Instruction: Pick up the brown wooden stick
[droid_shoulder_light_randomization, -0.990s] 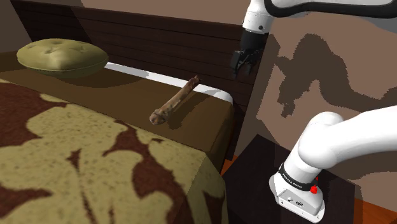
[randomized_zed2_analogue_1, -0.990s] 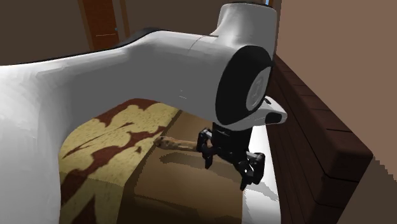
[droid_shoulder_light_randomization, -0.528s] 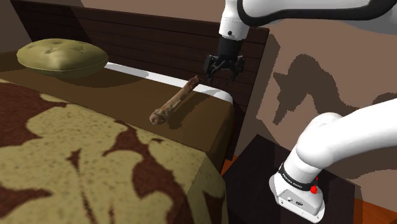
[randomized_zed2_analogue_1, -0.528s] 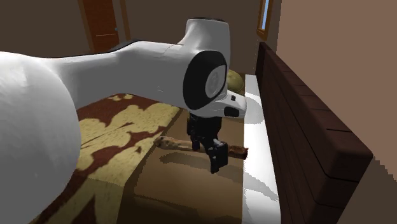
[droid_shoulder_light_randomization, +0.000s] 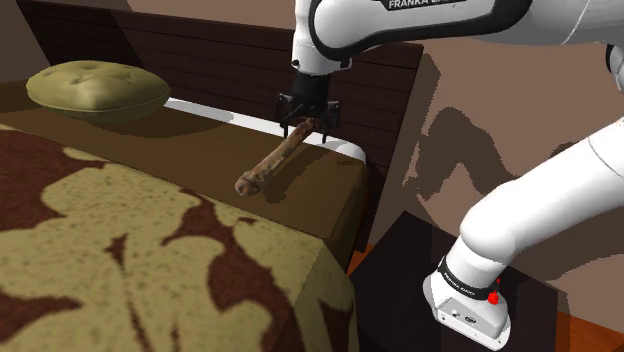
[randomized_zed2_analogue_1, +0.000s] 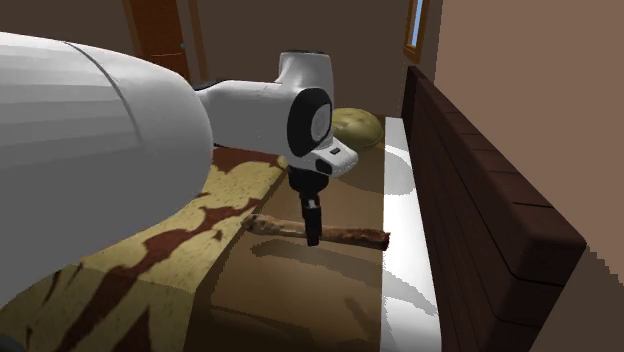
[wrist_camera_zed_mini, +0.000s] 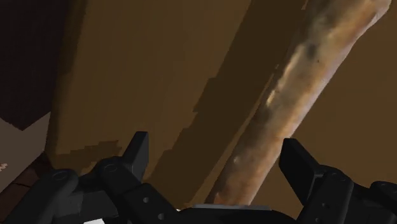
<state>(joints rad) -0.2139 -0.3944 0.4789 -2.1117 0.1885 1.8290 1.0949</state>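
A brown wooden stick (droid_shoulder_light_randomization: 276, 156) lies on the brown bedspread (droid_shoulder_light_randomization: 300, 195), one end near the white sheet strip at the headboard. My black gripper (droid_shoulder_light_randomization: 307, 124) hovers over that upper end, fingers pointing down and open. From the second exterior view the gripper (randomized_zed2_analogue_1: 313, 236) hangs just over the middle of the stick (randomized_zed2_analogue_1: 350, 236). Seen from the wrist, the stick (wrist_camera_zed_mini: 299, 95) runs between my two spread fingers (wrist_camera_zed_mini: 136, 151), nearer one of them, and neither touches it.
An olive cushion (droid_shoulder_light_randomization: 97, 88) rests at the far left by the dark headboard (droid_shoulder_light_randomization: 240, 70). A patterned olive and brown blanket (droid_shoulder_light_randomization: 130, 250) covers the near bed. A dark side table (droid_shoulder_light_randomization: 400, 280) stands under my base.
The gripper has swung left across the shoulder view and dropped from beside the headboard to just above the stick's upper end. The stick has not moved.
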